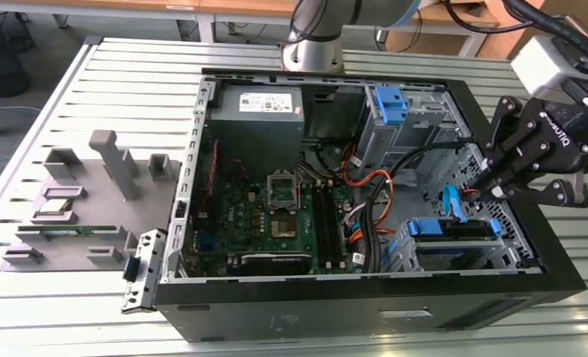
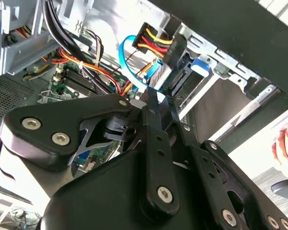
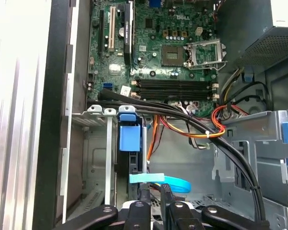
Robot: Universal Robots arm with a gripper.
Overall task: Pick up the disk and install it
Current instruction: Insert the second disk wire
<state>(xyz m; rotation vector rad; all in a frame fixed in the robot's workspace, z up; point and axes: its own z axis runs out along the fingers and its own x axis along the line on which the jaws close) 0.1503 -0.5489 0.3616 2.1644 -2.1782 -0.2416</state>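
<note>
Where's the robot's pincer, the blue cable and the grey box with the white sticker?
pincer (image 1: pixel 487 187), exterior view, its fingertips.
blue cable (image 3: pixel 175 183), first wrist view, its flat bend.
grey box (image 1: pixel 257 103), exterior view, its white label.

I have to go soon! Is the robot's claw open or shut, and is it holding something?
Gripper: slightly open, its fingertips pinching the cable connector over the disk in the drive bay.

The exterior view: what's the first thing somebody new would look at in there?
Probably the big black computer case lying open on the slatted metal table, its green motherboard showing in the middle. Next, the black tool hanging over the case at the exterior view's right, right by a light blue cable and the blue-railed disk sitting in its bay.
</note>
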